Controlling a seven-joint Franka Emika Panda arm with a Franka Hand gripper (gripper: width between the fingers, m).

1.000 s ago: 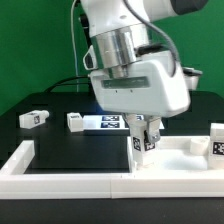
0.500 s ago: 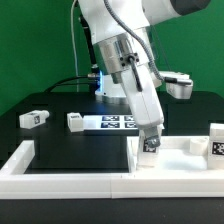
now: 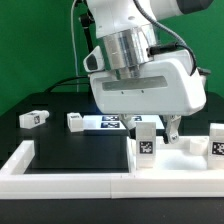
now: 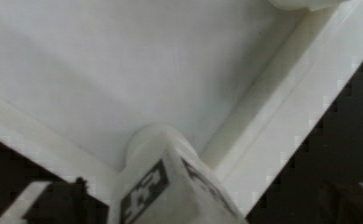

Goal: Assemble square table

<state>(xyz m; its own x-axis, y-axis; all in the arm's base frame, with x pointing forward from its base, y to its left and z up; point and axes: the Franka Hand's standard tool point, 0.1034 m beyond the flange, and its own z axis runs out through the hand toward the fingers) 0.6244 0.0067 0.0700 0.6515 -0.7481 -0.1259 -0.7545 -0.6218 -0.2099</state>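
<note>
The square table's white slab lies flat at the exterior view's right front. A short white leg block with a black-and-white tag stands upright at the slab's near left corner. My gripper hangs just above the leg's top, its jaws open with one on each side of it and a dark finger clear to the right. The wrist view looks down along the same leg onto the slab and its raised rim. Another leg stands at the slab's right edge.
Two loose leg blocks lie on the black table at the back left. The marker board lies beside them, partly behind my arm. A long low white border wall runs along the front and up the left side.
My wrist has turned back from its tilted pose and the jaws have spread apart, letting go of the leg. The leg stays upright at the slab's corner.
</note>
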